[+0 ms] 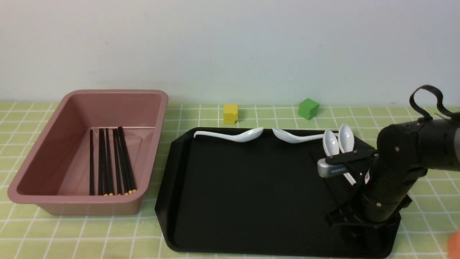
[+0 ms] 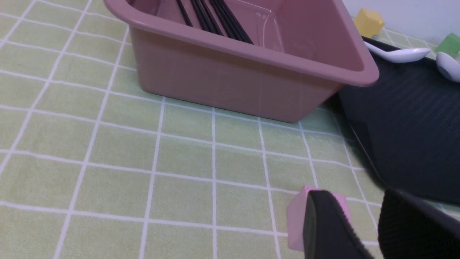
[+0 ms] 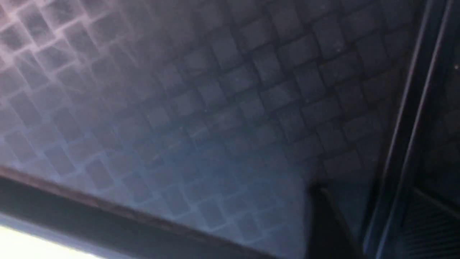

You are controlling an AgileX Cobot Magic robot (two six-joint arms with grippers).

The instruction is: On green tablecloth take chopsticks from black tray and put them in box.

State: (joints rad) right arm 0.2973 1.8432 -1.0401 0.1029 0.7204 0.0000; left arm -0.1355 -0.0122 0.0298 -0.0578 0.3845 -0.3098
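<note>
The pink box (image 1: 158, 118) stands at the left on the green tablecloth (image 1: 90, 233), with several black chopsticks (image 1: 115, 162) lying in it; they also show in the left wrist view (image 2: 215, 18). My right gripper (image 1: 339, 221) is down on the black tray (image 1: 244, 187) at its near right corner. In the right wrist view its fingers (image 3: 323, 223) stand apart, open, with a thin dark chopstick (image 3: 402, 126) running between them along the tray floor (image 3: 215, 126). My left gripper (image 2: 366, 230) is open and empty, low over the cloth near the box (image 2: 233, 82).
Several white spoons (image 1: 233, 136) lie along the tray's far edge. A yellow cube (image 1: 230, 113) and a green cube (image 1: 308, 108) sit behind the tray. A small pink cube (image 2: 296, 216) rests on the cloth by my left fingers (image 2: 323, 223).
</note>
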